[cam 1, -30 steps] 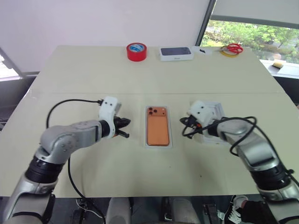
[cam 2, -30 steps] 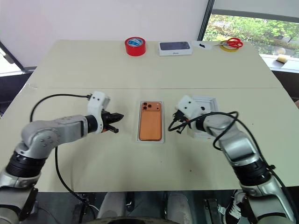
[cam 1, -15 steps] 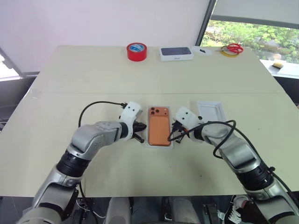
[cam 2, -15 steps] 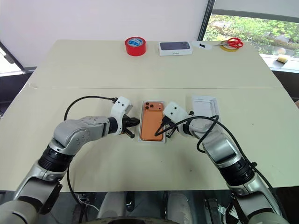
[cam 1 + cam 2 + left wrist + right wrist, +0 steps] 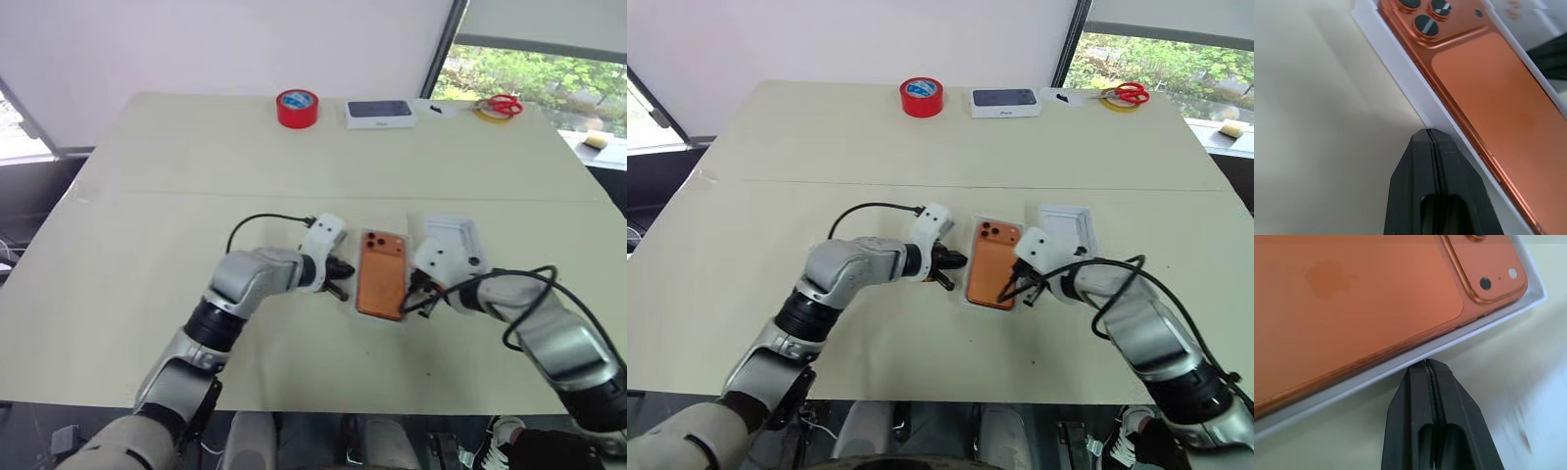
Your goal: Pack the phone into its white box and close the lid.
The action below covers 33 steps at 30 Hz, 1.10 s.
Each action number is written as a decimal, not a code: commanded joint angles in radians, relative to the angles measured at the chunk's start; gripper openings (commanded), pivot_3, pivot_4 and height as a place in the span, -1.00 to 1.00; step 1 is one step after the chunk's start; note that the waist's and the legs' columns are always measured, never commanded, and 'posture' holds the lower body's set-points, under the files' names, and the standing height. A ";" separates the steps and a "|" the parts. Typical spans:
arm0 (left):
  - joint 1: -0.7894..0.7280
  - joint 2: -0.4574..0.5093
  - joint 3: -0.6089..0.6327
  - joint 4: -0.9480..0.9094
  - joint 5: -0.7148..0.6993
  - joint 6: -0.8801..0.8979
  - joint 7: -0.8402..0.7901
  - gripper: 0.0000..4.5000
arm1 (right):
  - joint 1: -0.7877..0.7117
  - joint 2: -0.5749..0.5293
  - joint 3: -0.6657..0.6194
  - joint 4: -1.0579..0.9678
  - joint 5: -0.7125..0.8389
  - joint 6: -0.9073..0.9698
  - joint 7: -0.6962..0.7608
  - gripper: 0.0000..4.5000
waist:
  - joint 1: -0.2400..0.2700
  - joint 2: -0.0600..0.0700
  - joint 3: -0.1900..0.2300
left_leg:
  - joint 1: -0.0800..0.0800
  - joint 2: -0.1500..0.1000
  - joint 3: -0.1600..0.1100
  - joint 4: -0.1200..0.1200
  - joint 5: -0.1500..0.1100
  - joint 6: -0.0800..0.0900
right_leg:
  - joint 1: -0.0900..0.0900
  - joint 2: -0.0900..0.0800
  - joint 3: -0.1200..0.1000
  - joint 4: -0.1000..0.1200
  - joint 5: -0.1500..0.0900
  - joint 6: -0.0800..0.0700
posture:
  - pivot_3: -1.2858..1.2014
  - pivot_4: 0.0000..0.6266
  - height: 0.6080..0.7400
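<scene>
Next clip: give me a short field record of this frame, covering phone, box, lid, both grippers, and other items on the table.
phone: orange, lying back up in the box tray
white box: open tray around the phone, on the table
lid: white, flat on the table beside the tray, on the robot's right
left gripper: shut, tip at the tray's left wall
right gripper: shut, tip at the tray's right wall
far edge: red tape roll, second phone box, red scissors
</scene>
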 commanded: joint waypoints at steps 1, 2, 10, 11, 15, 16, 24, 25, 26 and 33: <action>-0.019 -0.096 -0.114 -0.019 -0.023 0.017 -0.104 -0.99 | 0.061 -0.027 -0.059 -0.108 0.048 -0.007 0.038 -1.00 | -0.003 0.000 0.000 | 0.000 0.000 0.000 0.000 0.000 0.000 | 0.000 0.000 0.000 0.000 0.000 0.000 | 0.03 -0.52 0.85; -0.019 -0.102 -0.121 -0.017 -0.016 0.020 -0.115 -0.99 | 0.078 -0.034 -0.073 -0.114 0.050 -0.004 0.040 -1.00 | -0.003 0.000 0.000 | 0.000 0.000 0.000 0.000 0.000 0.000 | 0.000 0.000 0.000 0.000 0.000 0.000 | 0.03 -0.52 0.85; -0.021 -0.124 -0.119 0.009 0.040 0.024 -0.166 -0.99 | 0.170 -0.061 -0.150 -0.127 0.046 -0.008 0.040 -1.00 | -0.006 0.000 0.000 | 0.001 0.000 -0.001 0.000 0.000 0.000 | 0.000 0.000 0.000 0.000 0.000 0.000 | 0.03 -0.52 0.85; -0.018 -0.120 -0.118 0.001 0.043 0.027 -0.175 -0.99 | 0.175 -0.061 -0.158 -0.121 0.043 -0.010 0.036 -1.00 | -0.006 0.000 0.000 | 0.001 0.000 -0.001 0.000 0.000 0.000 | 0.000 0.000 0.000 0.000 0.000 0.000 | 0.03 -0.52 0.85; -0.013 -0.112 -0.102 -0.005 0.060 0.036 -0.182 -0.99 | 0.185 -0.065 -0.182 -0.110 0.047 -0.017 0.039 -1.00 | -0.005 0.000 0.000 | 0.001 0.000 -0.001 0.000 0.000 0.000 | 0.000 0.000 0.000 0.000 0.000 0.000 | 0.03 -0.52 0.85; -0.012 -0.105 -0.095 -0.009 0.063 0.038 -0.182 -0.99 | 0.191 -0.070 -0.197 -0.112 0.054 -0.016 0.045 -1.00 | -0.006 0.000 0.000 | 0.001 0.000 -0.001 0.000 0.000 0.000 | 0.000 0.000 0.000 0.000 0.000 0.000 | 0.03 -0.52 0.85; 0.015 0.000 0.027 -0.113 0.044 0.060 -0.188 -1.00 | 0.240 -0.160 -0.378 -0.114 0.161 -0.010 0.164 -0.89 | -0.011 0.001 0.000 | 0.001 0.001 -0.001 0.000 0.000 0.000 | 0.000 0.001 0.000 0.001 0.000 0.000 | 0.03 -0.52 0.85; 0.020 0.016 0.044 -0.127 0.042 0.061 -0.189 -1.00 | 0.238 -0.168 -0.392 -0.113 0.172 -0.007 0.172 -0.75 | -0.011 0.001 0.000 | 0.001 0.001 -0.001 0.000 0.000 0.000 | 0.000 0.002 0.000 0.001 0.000 0.000 | 0.03 -0.52 0.85; 0.028 0.042 0.061 -0.149 0.040 0.053 -0.197 -1.00 | 0.222 -0.170 -0.410 -0.110 0.189 0.003 0.176 -0.59 | -0.012 0.001 0.000 | 0.002 0.001 -0.001 0.000 0.000 0.000 | 0.000 0.002 0.000 0.001 0.000 0.000 | 0.03 -0.52 0.85; 0.129 0.249 0.048 -0.297 0.094 -0.214 -0.350 -1.00 | -0.013 -0.135 -0.376 0.025 0.241 0.240 0.071 -0.19 | -0.021 0.002 0.000 | 0.002 0.002 -0.001 -0.001 0.000 0.000 | 0.000 0.001 0.001 0.001 0.000 0.000 | 0.03 -0.52 0.85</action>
